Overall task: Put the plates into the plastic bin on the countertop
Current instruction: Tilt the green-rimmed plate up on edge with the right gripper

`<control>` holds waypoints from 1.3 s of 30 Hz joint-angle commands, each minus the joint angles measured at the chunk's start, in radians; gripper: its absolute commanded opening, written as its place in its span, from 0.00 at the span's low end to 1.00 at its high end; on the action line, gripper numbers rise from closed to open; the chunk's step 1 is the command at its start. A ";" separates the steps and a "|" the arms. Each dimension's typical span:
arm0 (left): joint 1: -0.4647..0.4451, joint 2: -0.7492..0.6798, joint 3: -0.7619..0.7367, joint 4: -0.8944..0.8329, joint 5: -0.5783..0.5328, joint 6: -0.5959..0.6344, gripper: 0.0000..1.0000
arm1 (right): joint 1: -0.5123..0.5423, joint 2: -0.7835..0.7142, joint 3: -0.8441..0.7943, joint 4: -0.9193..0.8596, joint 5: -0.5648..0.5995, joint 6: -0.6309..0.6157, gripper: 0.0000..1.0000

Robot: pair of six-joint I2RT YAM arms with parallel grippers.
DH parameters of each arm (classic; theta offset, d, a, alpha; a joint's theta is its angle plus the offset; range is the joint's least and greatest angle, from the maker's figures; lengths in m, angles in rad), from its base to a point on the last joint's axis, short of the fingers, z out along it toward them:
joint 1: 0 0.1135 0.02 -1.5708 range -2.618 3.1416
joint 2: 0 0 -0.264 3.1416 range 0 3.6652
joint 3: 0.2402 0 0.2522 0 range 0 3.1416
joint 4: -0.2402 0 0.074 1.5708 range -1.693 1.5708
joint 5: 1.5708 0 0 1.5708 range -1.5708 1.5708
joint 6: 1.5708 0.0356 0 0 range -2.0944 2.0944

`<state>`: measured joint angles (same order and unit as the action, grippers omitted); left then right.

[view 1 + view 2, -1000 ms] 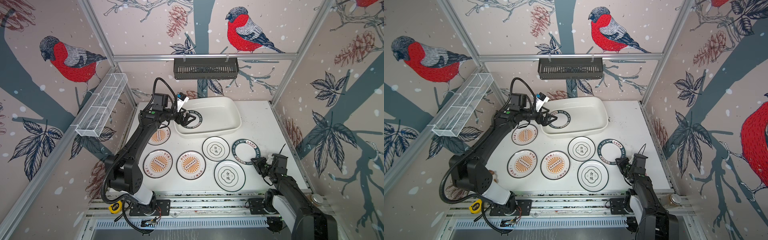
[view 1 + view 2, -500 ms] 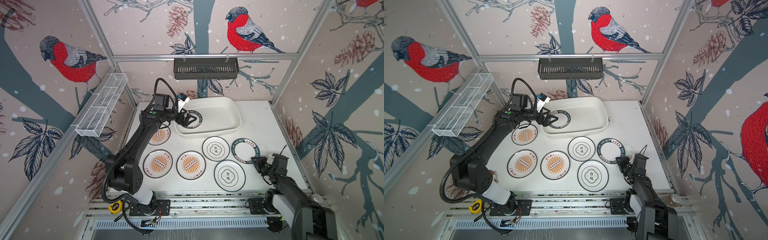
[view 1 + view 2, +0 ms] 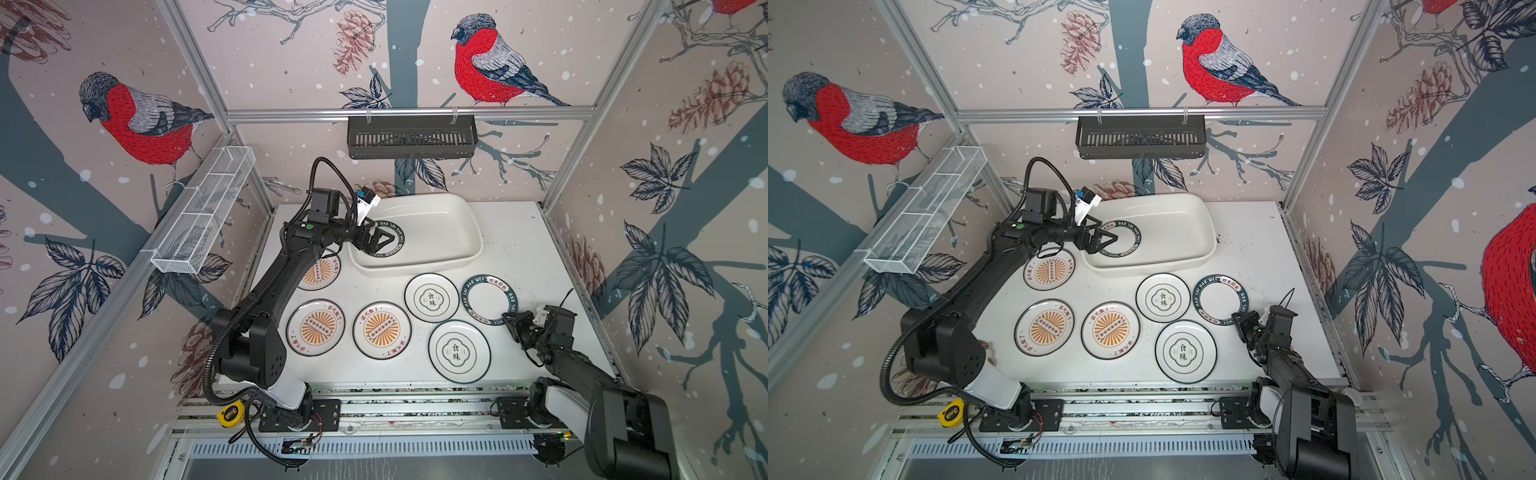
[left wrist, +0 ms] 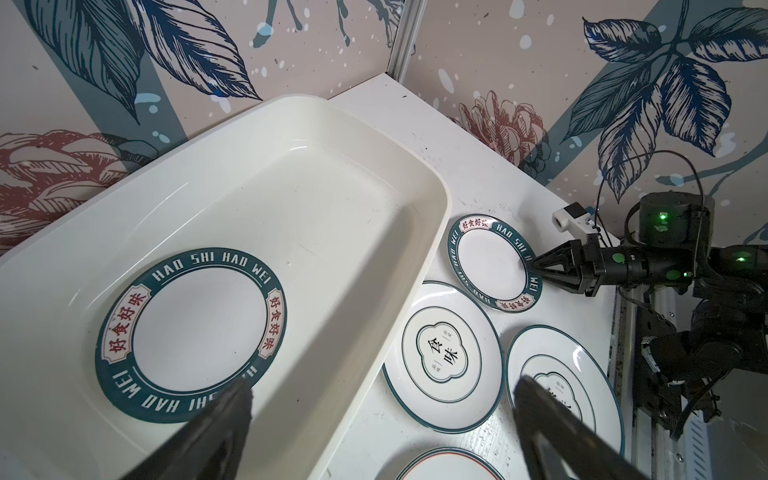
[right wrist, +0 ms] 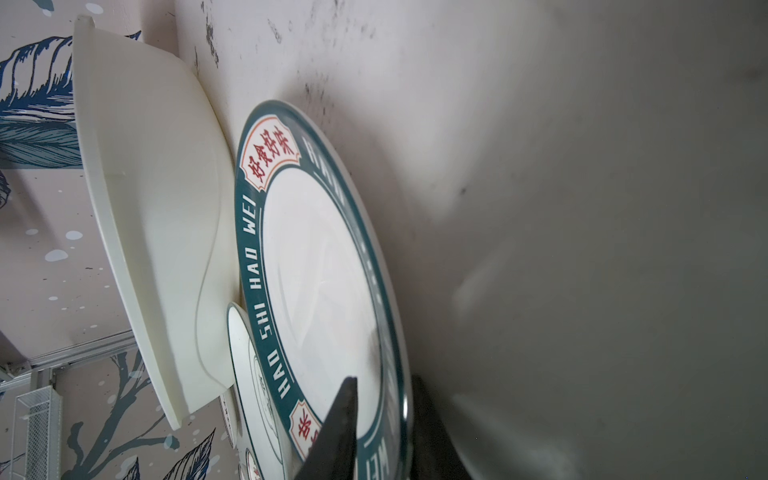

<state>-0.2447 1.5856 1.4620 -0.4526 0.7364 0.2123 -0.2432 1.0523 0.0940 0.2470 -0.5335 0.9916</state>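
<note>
Teal-lettered plate point(image 3: 488, 299), item in hand: lying flat on the countertop point(image 3: 519, 249), near the plastic bin point(image 3: 436, 224) and close beside an emblem plate point(image 3: 432, 297).

Right gripper point(image 3: 507, 321): jaws standing narrow and straddling this plate's outer rim. One finger point(image 5: 345, 415) is lying over the lettered ring and its partner is sitting under the edge. Whether they are already pinching cannot be told.

Left gripper point(image 3: 384, 243): hovering over the bin's left end, jaws spread wide, holding nothing. Twin teal-lettered plate point(image 4: 191, 332) is lying flat on the bin floor beneath it.

Other stock waiting on the countertop: second emblem plate point(image 3: 459, 351) and three sunburst plates point(image 3: 316, 328), point(image 3: 382, 330), point(image 3: 320, 272).

Handling note, offered as judgement. The step is looking like a rim pinch ahead of a lift.
- Seating the rim deep between the fingers before raising anything.
- Tipping the gripped edge up first, so the far edge is clearing the neighbouring emblem plate.
- Carrying high enough to be passing over the bin's flared near wall.
- Aiming for the bare right half of the bin floor, apart from the left arm.
- Letting go only once the plate is resting.
</note>
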 commanded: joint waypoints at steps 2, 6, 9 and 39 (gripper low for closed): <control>0.000 0.001 0.000 0.026 0.022 0.007 0.97 | -0.010 0.006 -0.010 -0.117 0.056 -0.004 0.22; -0.002 0.003 0.002 0.027 0.020 0.007 0.97 | -0.025 0.008 -0.016 -0.102 0.047 -0.005 0.20; -0.003 0.006 0.000 0.028 0.021 0.006 0.97 | -0.043 0.007 -0.017 -0.095 0.034 -0.009 0.18; -0.021 0.019 0.017 0.036 0.012 0.000 0.97 | -0.125 0.091 -0.022 0.037 -0.042 -0.019 0.10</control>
<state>-0.2642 1.6047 1.4689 -0.4454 0.7361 0.2085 -0.3622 1.1339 0.0772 0.3538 -0.6216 0.9794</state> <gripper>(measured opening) 0.970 0.112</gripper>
